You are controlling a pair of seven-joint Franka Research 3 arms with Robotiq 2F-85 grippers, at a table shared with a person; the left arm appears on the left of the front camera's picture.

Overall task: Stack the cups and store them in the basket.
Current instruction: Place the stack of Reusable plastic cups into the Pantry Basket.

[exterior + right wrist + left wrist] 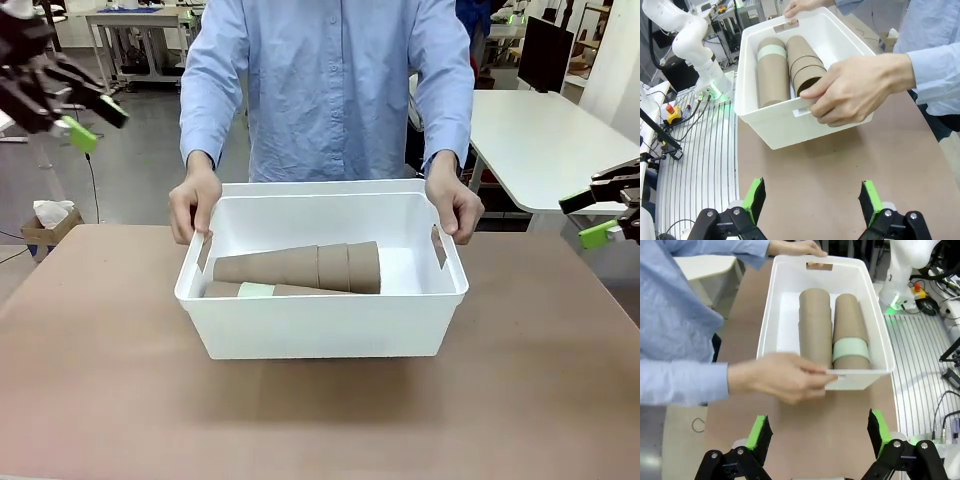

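Basket (320, 325) seen frontally across table; viewed from opposite short ends by wrist cameras, raised well back.

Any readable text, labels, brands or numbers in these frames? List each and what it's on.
None readable.
The basket: plain white, no label.
The cups: plain tan, one with a mint green band, no print.
Both grippers, left and right: no markings legible.
Background equipment: too small and blurred to read.
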